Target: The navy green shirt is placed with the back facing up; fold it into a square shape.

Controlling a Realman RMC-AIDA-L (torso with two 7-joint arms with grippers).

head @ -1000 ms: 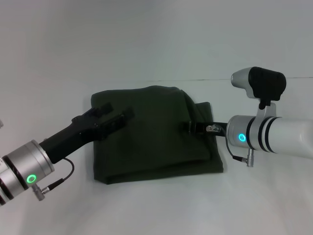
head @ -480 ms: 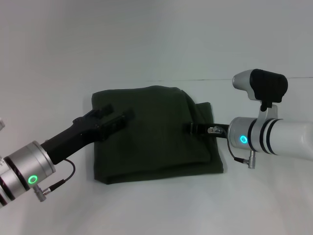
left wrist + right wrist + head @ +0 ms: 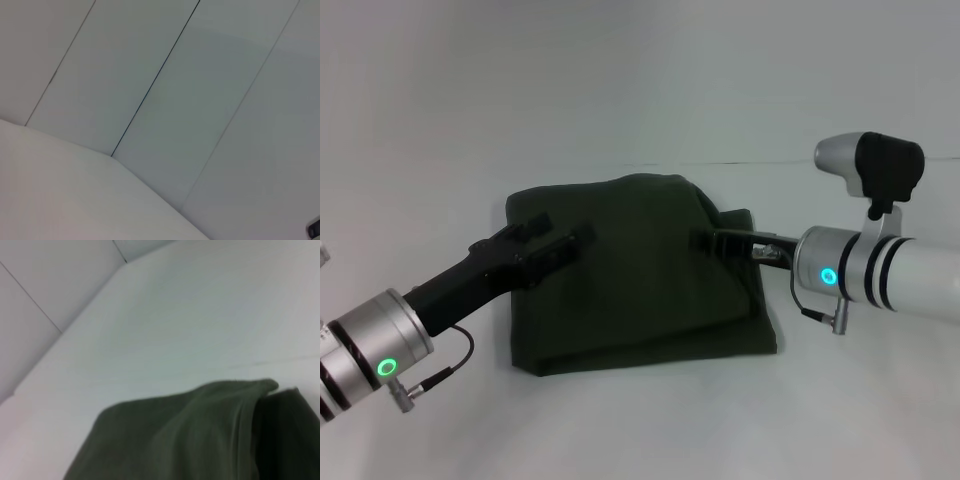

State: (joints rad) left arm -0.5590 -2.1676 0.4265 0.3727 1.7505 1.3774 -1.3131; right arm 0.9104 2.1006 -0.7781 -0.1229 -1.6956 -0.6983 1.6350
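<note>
The navy green shirt [image 3: 640, 280] lies folded into a rough square on the white table [image 3: 640, 420], plain side up, with a lower layer showing along its right and front edges. My left gripper [image 3: 565, 226] hovers open over the shirt's left part, with nothing between its black fingers [image 3: 536, 222]. My right gripper [image 3: 702, 240] reaches in from the right and sits at the upper layer's right edge. The right wrist view shows the shirt [image 3: 180, 440] from close by, with a raised fold edge. The left wrist view shows only the wall and table.
The white table stretches around the shirt on all sides. A pale panelled wall [image 3: 190, 75] stands behind it, meeting the table at a seam [image 3: 820, 160].
My right gripper has lifted slightly and shifted toward the back of the shirt, and its arm has drawn a little to the right. The left arm and the shirt have stayed put.
</note>
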